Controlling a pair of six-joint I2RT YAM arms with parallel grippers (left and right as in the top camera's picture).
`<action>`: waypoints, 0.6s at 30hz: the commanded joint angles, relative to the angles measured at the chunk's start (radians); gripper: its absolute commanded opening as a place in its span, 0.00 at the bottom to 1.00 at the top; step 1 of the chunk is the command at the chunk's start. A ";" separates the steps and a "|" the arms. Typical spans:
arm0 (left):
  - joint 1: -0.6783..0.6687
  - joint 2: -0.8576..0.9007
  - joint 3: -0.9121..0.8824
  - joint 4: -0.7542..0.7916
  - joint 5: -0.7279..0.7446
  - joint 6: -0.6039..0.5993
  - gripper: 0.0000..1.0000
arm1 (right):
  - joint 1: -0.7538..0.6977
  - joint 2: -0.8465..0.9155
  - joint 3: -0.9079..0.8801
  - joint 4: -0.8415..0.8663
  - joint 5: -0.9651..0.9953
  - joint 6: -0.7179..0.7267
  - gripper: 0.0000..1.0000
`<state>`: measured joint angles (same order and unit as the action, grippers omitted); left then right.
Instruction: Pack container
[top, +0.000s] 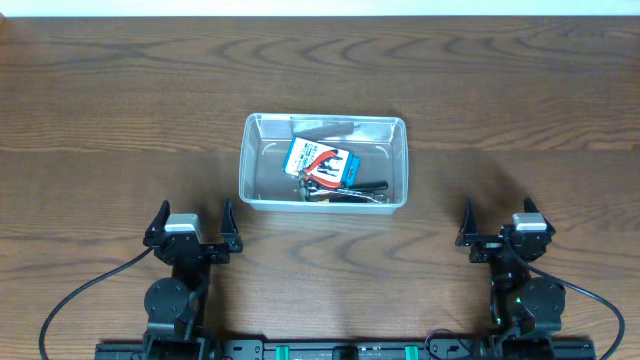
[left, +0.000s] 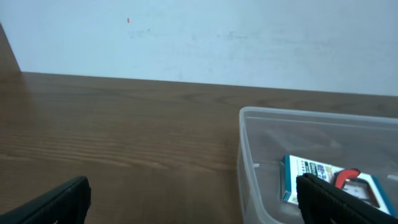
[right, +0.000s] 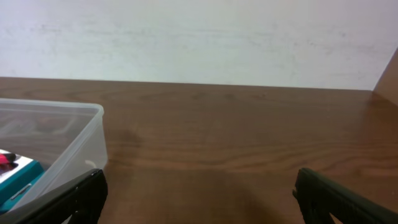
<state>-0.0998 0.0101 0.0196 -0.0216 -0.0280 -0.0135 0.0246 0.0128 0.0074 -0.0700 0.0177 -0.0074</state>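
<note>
The clear plastic container (top: 250, 165) sits on the wood table at the middle. Inside lie a blue-and-white printed box (top: 318, 158), red-handled pliers (top: 322, 172), black-handled tools (top: 368, 186) and a grey flat item (top: 330, 127) at the back. My left gripper (top: 194, 222) is open and empty, near the table's front left, apart from the container. My right gripper (top: 498, 218) is open and empty at the front right. The left wrist view shows the container's corner (left: 249, 155) and the box (left: 311, 177). The right wrist view shows the container's corner (right: 81, 143).
The wood table (top: 120, 120) spreads bare to the left, right and behind the container. A pale wall (left: 199, 37) stands beyond the table's far edge. Cables run from both grippers at the front edge.
</note>
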 joint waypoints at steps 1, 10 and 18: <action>0.005 -0.008 -0.016 -0.051 -0.009 0.039 0.98 | 0.009 -0.006 -0.002 -0.005 -0.007 0.014 0.99; 0.005 -0.006 -0.016 -0.049 -0.001 0.039 0.98 | 0.009 -0.006 -0.002 -0.005 -0.007 0.014 0.99; 0.005 -0.005 -0.016 -0.049 -0.001 0.039 0.98 | 0.009 -0.006 -0.002 -0.005 -0.007 0.014 0.99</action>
<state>-0.0998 0.0101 0.0223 -0.0280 -0.0250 0.0082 0.0246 0.0128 0.0074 -0.0696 0.0170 -0.0074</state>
